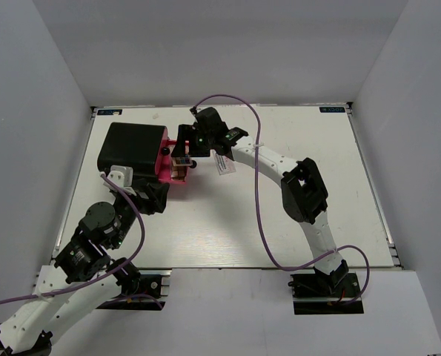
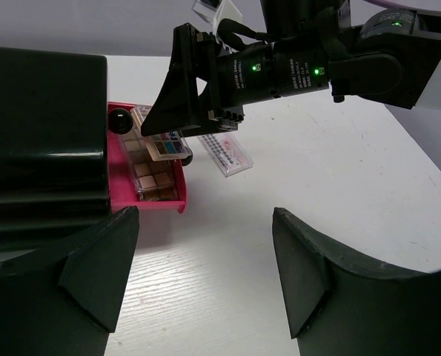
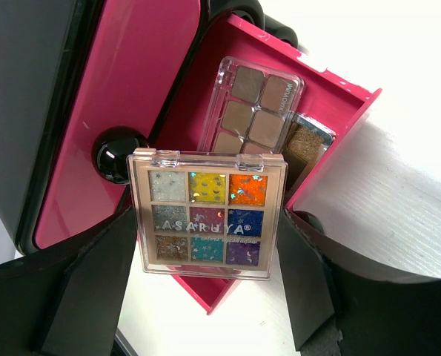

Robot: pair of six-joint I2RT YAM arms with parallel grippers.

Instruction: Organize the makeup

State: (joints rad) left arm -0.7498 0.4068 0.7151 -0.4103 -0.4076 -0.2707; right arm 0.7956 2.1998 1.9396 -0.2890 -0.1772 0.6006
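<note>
- Clearly, the right pincer [image 3: 207,222] is clenched on the small square multicoloured palette [image 3: 205,185], one finger on each side edge, holding it just above the middle of the pink tray [image 3: 331,104].
- The palette looks light, stiff and flat. Its glossy clear lid is probably slippery and its hinge fragile, so a modest squeeze on the edges suits it.
- Inside the tray lies a long brown palette [image 3: 253,107], thin and rigid, best pinched across its narrow width.
- The left pincer [image 2: 205,219] hangs released and empty over the desk [image 2: 227,297], just beside the tray.
</note>
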